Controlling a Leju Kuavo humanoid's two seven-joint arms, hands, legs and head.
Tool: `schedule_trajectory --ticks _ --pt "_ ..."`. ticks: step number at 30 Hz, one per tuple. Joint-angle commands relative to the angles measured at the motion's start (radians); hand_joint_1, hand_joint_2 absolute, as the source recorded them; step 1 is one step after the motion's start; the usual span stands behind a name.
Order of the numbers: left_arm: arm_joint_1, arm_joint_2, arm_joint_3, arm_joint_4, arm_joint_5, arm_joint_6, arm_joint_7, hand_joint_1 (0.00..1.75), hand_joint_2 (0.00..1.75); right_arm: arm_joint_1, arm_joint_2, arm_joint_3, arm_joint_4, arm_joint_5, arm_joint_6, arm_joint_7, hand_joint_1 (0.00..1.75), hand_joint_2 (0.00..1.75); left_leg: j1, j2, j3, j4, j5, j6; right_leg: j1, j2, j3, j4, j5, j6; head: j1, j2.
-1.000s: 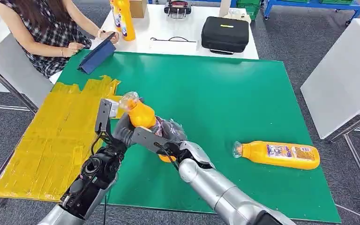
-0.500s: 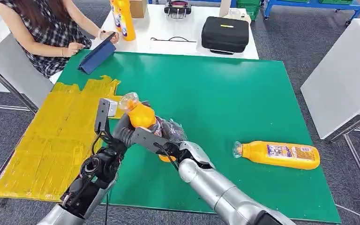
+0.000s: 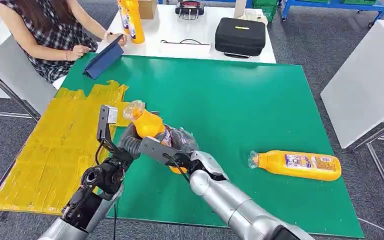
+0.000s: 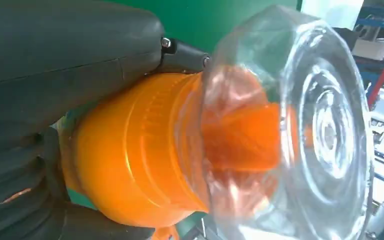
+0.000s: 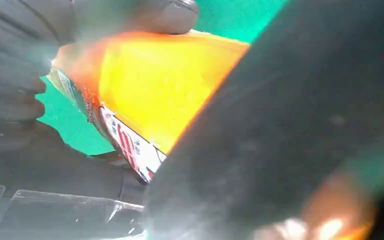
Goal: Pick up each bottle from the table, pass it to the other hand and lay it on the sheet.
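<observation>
An orange bottle (image 3: 147, 124) with a clear cap is held tilted above the green mat (image 3: 240, 100), cap toward the yellow sheet (image 3: 55, 150). My left hand (image 3: 128, 141) grips its neck end and my right hand (image 3: 182, 141) grips its labelled body. In the left wrist view the bottle (image 4: 145, 155) lies inside my left hand (image 4: 55, 90), which wraps around it. In the right wrist view my right hand (image 5: 15, 65) presses on the bottle (image 5: 160, 85) beside its label. A second orange bottle (image 3: 297, 165) lies on its side on the mat, to the right.
A person (image 3: 50, 35) sits at the far left with a blue tablet (image 3: 103, 59) on the mat's corner. On the white table behind stand more orange bottles (image 3: 131, 20) and a black case (image 3: 240, 36). Another white table (image 3: 370, 85) is at the right.
Both hands have carried the bottle slightly left, toward the yellow sheet. The second bottle has not moved.
</observation>
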Motion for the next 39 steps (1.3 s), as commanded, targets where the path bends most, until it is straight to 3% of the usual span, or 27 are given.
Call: schedule_trajectory --ticks 1,5,6,7,8,14,18,20,22,23,24,25,28,30,34,39 --pt "-0.010 -0.030 -0.021 -0.009 0.037 -0.015 -0.005 1.75 1.75 0.001 0.002 0.009 -0.011 0.008 -0.018 -0.003 0.91 1.75 0.001 -0.001 0.005 0.000 -0.003 -0.003 0.001 -0.002 0.007 -0.001 -0.003 -0.002 0.000 0.000" --pt "-0.010 -0.030 -0.021 -0.009 0.037 -0.015 -0.005 1.75 1.75 0.001 0.002 0.009 -0.011 0.008 -0.018 -0.003 0.91 1.75 0.001 -0.001 0.005 0.000 -0.003 -0.003 0.001 -0.002 0.007 -0.001 -0.003 -0.002 0.000 0.000" --pt "-0.007 -0.028 -0.013 -0.016 0.035 -0.005 -0.012 1.75 1.75 0.004 -0.002 -0.009 -0.014 -0.005 -0.028 0.000 0.00 0.00 0.000 -0.001 0.003 0.000 -0.002 -0.002 0.001 -0.002 0.004 -0.001 -0.002 -0.001 0.000 0.000" --pt "-0.002 -0.024 -0.005 -0.027 0.033 0.002 -0.016 1.75 1.75 0.003 -0.009 -0.023 -0.013 -0.014 -0.024 0.007 0.00 0.00 0.001 -0.001 0.003 0.000 -0.002 -0.002 0.001 -0.002 0.004 -0.001 -0.002 -0.001 0.000 0.000" --pt "0.036 0.019 0.146 -0.104 -0.099 0.157 -0.089 1.75 1.75 0.059 -0.113 -0.176 -0.184 -0.039 -0.061 -0.025 0.00 0.00 0.001 -0.001 0.004 0.001 -0.003 -0.002 0.001 -0.002 0.006 0.000 -0.003 -0.002 0.000 0.000" --pt "0.047 0.050 0.272 -0.108 -0.297 0.332 -0.158 1.75 1.75 0.106 -0.172 -0.275 -0.324 -0.056 -0.061 -0.043 0.00 0.00 0.001 0.000 0.006 0.000 -0.003 -0.003 0.001 -0.001 0.007 -0.001 -0.003 -0.002 0.000 0.000" --pt "0.054 0.047 0.308 -0.109 -0.352 0.362 -0.155 1.75 1.75 0.121 -0.181 -0.299 -0.358 -0.053 -0.055 -0.046 0.00 0.00 0.000 -0.001 0.003 0.000 -0.002 -0.002 0.001 -0.002 0.005 -0.001 -0.002 -0.001 0.000 0.000" --pt "0.046 0.052 0.315 -0.092 -0.463 0.445 -0.180 1.75 1.75 0.125 -0.178 -0.307 -0.363 -0.050 -0.044 -0.051 0.00 0.00 0.000 -0.001 0.002 0.000 -0.002 -0.002 0.001 -0.001 0.004 -0.001 -0.002 -0.001 0.000 0.000" --pt "0.032 0.066 0.310 -0.065 -0.622 0.582 -0.211 1.75 1.75 0.136 -0.182 -0.306 -0.377 -0.048 -0.037 -0.059 0.00 0.00 0.001 0.000 0.006 0.000 -0.004 -0.003 0.001 -0.001 0.008 -0.001 -0.003 -0.002 0.000 0.000" --pt "0.021 0.086 0.296 -0.038 -0.802 0.722 -0.219 1.75 1.75 0.147 -0.186 -0.308 -0.390 -0.048 -0.034 -0.063 0.00 0.00 0.001 0.000 0.003 0.000 -0.002 -0.002 0.001 -0.001 0.005 -0.001 -0.002 -0.001 0.000 0.000" --pt "0.021 0.084 0.300 -0.043 -0.806 0.721 -0.217 1.75 1.75 0.152 -0.190 -0.309 -0.400 -0.048 -0.034 -0.064 0.00 0.00 0.001 -0.001 0.004 0.000 -0.002 -0.002 0.001 -0.002 0.006 -0.001 -0.003 -0.002 0.000 0.000" --pt "0.016 0.092 0.308 -0.025 -0.991 0.813 -0.210 1.75 1.75 0.159 -0.193 -0.310 -0.413 -0.049 -0.031 -0.067 0.00 0.00 0.001 -0.001 0.003 0.000 -0.001 -0.002 0.001 -0.002 0.004 -0.001 -0.002 -0.001 0.000 0.000" --pt "0.028 0.021 0.470 -0.052 -1.483 0.813 -0.185 1.75 1.75 0.169 -0.204 -0.315 -0.450 -0.067 -0.005 -0.074 0.00 0.00 0.000 0.000 0.003 0.000 -0.002 -0.002 0.000 -0.001 0.004 -0.001 -0.002 -0.001 0.000 0.000" --pt "0.027 0.039 0.459 0.002 -1.687 0.813 -0.120 1.75 1.75 0.172 -0.222 -0.315 -0.476 -0.081 0.019 -0.075 0.00 0.00 0.001 0.000 0.005 0.000 -0.003 -0.003 0.001 -0.001 0.007 -0.001 -0.003 -0.002 0.001 0.000" --pt "0.032 0.037 0.450 0.037 -1.717 0.813 -0.109 1.75 1.75 0.176 -0.234 -0.318 -0.491 -0.082 0.022 -0.074 0.00 0.00 0.000 -0.001 0.004 -0.001 -0.002 -0.002 0.000 -0.002 0.005 -0.001 -0.002 -0.001 0.000 0.000" --pt "0.006 0.113 0.243 0.333 -1.806 0.804 0.009 1.75 1.75 0.230 -0.360 -0.318 -0.593 -0.093 0.056 -0.107 0.00 0.00 -0.001 -0.007 0.008 -0.004 -0.001 -0.002 -0.001 -0.008 0.010 -0.004 -0.003 -0.001 0.000 0.000"
